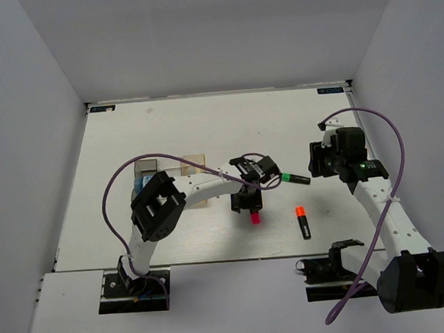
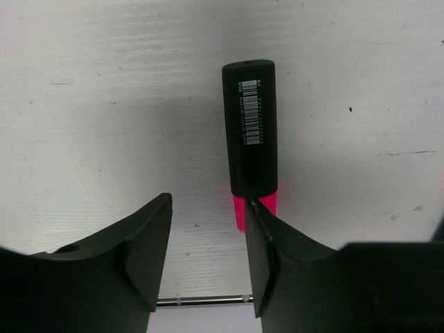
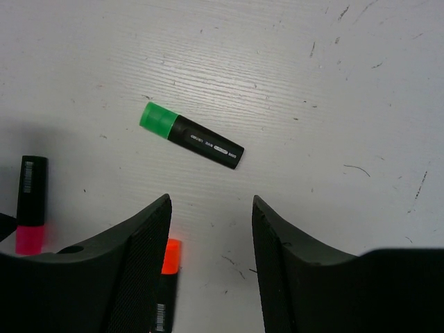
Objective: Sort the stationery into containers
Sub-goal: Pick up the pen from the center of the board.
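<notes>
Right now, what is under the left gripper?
A pink highlighter lies on the table below the open left gripper. Its black body shows fully; one finger covers part of the pink end. Whether they touch cannot be told.

The white desk (image 1: pixel 204 122) carries a pink highlighter (image 1: pixel 254 218) at the centre, a green highlighter (image 1: pixel 297 179) to its upper right, an orange highlighter (image 1: pixel 303 222) right of centre, and trays (image 1: pixel 195 162) left of centre.
</notes>
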You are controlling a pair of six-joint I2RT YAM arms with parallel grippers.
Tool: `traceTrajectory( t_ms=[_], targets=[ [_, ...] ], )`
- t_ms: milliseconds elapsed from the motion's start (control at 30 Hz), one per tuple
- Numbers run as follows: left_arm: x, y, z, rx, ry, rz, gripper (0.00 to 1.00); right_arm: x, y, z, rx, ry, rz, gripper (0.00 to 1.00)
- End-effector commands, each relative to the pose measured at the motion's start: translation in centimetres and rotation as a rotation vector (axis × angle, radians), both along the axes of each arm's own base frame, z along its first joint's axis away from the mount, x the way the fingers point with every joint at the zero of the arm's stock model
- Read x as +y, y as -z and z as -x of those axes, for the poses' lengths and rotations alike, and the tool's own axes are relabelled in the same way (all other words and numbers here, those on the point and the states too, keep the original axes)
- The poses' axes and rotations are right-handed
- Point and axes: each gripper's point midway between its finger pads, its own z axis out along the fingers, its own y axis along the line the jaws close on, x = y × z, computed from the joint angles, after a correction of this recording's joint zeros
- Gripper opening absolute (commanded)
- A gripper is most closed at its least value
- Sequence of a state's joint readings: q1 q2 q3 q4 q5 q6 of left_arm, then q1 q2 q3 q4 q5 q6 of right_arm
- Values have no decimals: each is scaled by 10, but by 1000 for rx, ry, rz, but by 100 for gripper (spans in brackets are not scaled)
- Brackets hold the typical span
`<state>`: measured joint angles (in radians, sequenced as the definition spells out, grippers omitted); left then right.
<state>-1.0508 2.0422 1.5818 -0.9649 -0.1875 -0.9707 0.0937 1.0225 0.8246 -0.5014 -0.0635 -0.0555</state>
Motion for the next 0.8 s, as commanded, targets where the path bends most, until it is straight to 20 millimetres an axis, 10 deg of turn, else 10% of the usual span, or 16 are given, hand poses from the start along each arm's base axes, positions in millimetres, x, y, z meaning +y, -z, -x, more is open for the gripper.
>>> traceTrajectory(
  t_ms=[0, 767],
  targets=[
    [-18, -13, 0, -23, -1, 48, 58, 3, -4, -5, -22, -6, -16, 54],
    [-28, 17, -1, 1, 6, 15, 60, 6, -6, -3, -24, -19, -33, 55]
  ],
)
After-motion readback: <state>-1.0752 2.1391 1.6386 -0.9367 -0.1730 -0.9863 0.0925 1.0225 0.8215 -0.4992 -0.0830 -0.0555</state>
